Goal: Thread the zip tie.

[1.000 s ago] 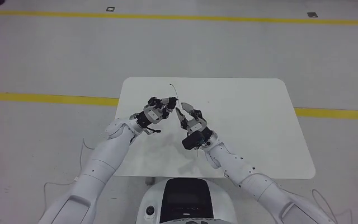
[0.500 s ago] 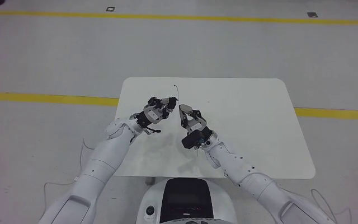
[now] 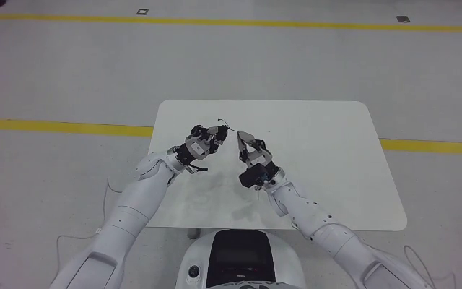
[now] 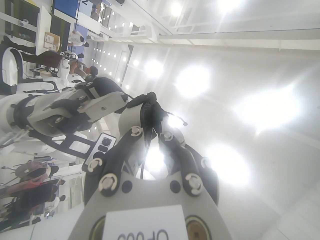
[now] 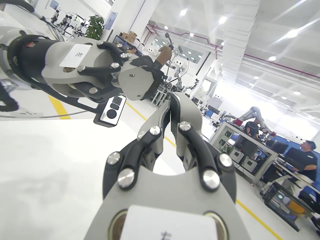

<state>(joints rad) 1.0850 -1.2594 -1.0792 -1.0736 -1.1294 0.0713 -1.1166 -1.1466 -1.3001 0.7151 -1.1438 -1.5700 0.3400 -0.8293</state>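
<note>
A thin black zip tie (image 3: 223, 124) is held above the white table (image 3: 325, 144). My left gripper (image 3: 219, 133) is shut on it, and the strand runs on between the fingers toward the palm (image 4: 144, 156). The tie's free end curls out past the left fingertips (image 4: 180, 120). In the right wrist view that end rises to its small head (image 5: 167, 35). My right gripper (image 5: 170, 101) is shut, fingertip to fingertip with the left gripper (image 5: 140, 76), and the strand runs into its pads. From above, the right gripper (image 3: 241, 137) sits just right of the left one.
The table has a bare top around both arms. Grey floor with yellow lines (image 3: 72, 128) surrounds it.
The right gripper's fingers have come together from open and it has moved a little away from the left gripper. The tie's free end has swung slightly. The left gripper stays put.
</note>
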